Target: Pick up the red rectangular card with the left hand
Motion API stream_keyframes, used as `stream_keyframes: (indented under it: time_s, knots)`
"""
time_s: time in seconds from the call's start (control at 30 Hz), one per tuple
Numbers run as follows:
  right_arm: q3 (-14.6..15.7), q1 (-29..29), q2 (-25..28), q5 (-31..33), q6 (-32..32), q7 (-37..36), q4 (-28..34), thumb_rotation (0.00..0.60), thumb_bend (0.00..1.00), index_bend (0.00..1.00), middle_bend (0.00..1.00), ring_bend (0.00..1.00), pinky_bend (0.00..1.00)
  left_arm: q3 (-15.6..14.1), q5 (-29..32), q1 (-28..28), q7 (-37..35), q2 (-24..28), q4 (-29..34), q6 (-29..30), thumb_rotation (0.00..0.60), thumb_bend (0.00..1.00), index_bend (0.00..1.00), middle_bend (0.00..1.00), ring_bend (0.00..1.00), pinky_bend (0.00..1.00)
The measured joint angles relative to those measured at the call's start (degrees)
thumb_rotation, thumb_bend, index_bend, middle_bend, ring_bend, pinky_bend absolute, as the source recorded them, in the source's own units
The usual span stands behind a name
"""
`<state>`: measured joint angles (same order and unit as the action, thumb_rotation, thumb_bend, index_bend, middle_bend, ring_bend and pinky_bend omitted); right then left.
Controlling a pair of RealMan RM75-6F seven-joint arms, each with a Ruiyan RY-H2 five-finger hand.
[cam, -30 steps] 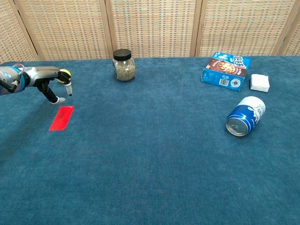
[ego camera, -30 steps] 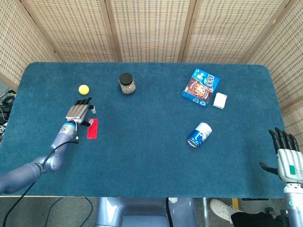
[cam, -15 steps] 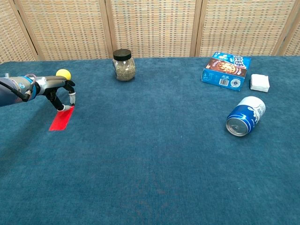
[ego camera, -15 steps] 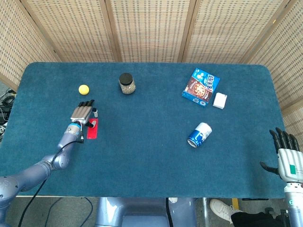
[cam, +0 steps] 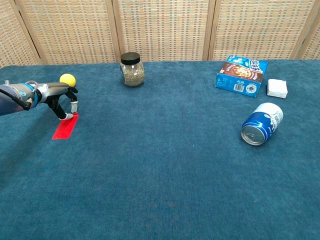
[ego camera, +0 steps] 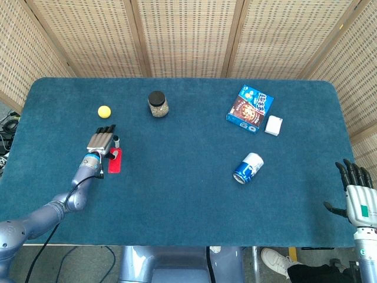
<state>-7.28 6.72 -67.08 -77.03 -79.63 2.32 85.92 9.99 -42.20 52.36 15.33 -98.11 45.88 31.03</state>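
At card's (cam: 65,126) far end, left hand (cam: 60,98) fingertips touch down, spread, holding nothing. Risk: flat card on soft table (cam: 165,165) slides away; pinch misses.

On the blue cloth table (ego camera: 177,194) you have a small yellow ball (ego camera: 104,111) near the far left side, and a glass jar (ego camera: 157,104) with a black lid standing upright a little to its right. Over on the right you see a blue snack box (ego camera: 250,108) lying flat, with a small white packet (ego camera: 273,125) just beside it. Nearer to you from those, a blue and white can (ego camera: 247,168) lies on its side, its end turned toward you. Woven screens (ego camera: 188,35) stand behind the table.
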Motion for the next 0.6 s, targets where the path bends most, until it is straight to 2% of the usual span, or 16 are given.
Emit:
stream_keyframes:
  time_s: [0.3,0.6]
  knots:
    - [0.04,0.0,0.09,-0.05,0.07,-0.27,0.01,0.6,0.0,0.08,0.0,0.0,0.0,0.24,0.24,-0.09,0.6,-0.43,-0.75,-0.24,0.6,0.45,0.59,0.0,0.0,0.0]
    - [0.07,0.04,0.22,0.01,0.29,-0.59,0.08,0.6,0.0,0.09,0.0,0.0,0.0,0.74,0.32,-0.13,1.03,-0.43,-0.2,0.15,0.6,0.51,0.62,0.0,0.0,0.0]
